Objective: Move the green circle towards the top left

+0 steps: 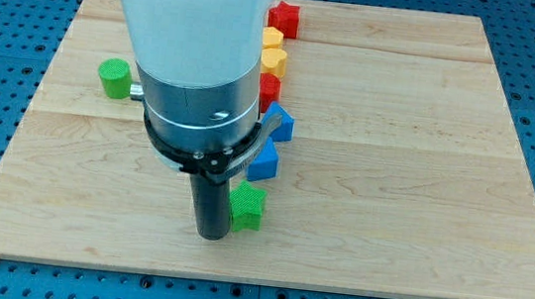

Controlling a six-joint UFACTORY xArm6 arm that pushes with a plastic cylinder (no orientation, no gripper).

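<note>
The green circle (113, 78) is a short green cylinder lying on the wooden board (413, 185) at the view's left, upper part. My arm comes down from the view's top middle and hides the board behind it. My tip (212, 233) rests on the board near the view's bottom middle, far to the lower right of the green circle. A green star-shaped block (247, 208) sits right beside the tip on its right, touching or nearly so.
A column of blocks runs down just right of the arm: a red star-like block (283, 18), two yellow blocks (273, 40) (275, 62), a red block (270, 90), and two blue blocks (279, 123) (263, 161). Blue pegboard surrounds the board.
</note>
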